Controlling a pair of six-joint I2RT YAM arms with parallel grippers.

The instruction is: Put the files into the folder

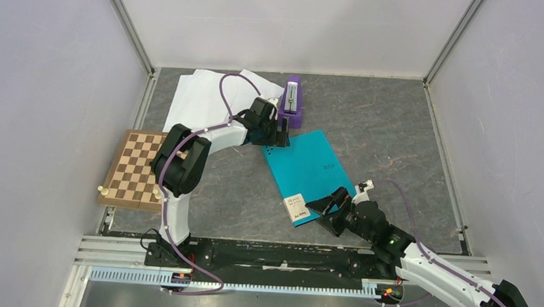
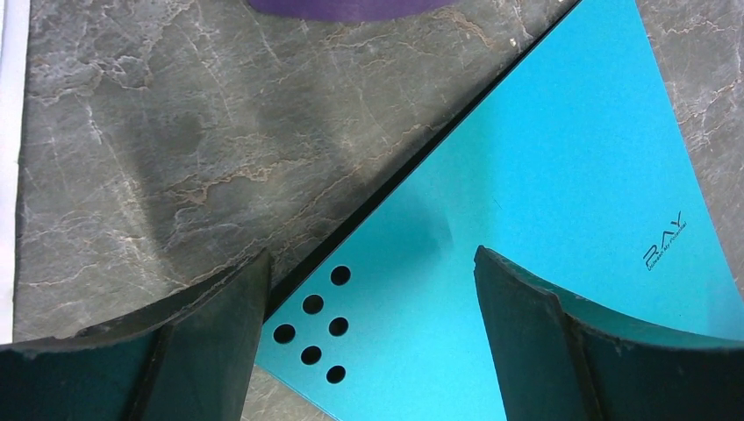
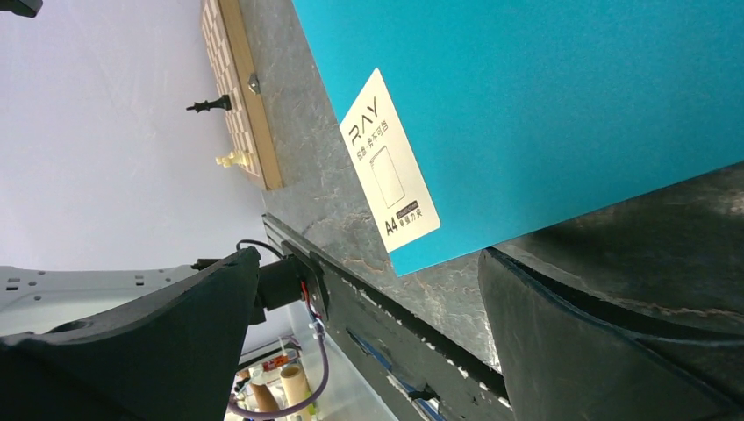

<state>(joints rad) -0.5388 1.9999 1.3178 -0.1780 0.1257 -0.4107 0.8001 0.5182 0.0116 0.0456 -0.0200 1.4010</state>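
Note:
The folder (image 1: 310,171) lies shut and flat mid-table, teal side up, with its white label (image 1: 295,207) at the near corner. The files (image 1: 203,97) are white sheets lying at the back left. My left gripper (image 1: 282,136) is open and empty just above the folder's far-left corner; in the left wrist view (image 2: 370,272) its jaws straddle the punched holes (image 2: 314,326) and the folder's edge (image 2: 544,210). My right gripper (image 1: 324,211) is open and empty by the folder's near edge; in the right wrist view (image 3: 368,263) the folder (image 3: 544,96) and its label (image 3: 388,167) lie just ahead.
A purple desk tool (image 1: 294,102) stands behind the folder, close to my left gripper. A brown chessboard (image 1: 136,167) with a few pieces lies at the left edge, also in the right wrist view (image 3: 237,96). Walls enclose the table.

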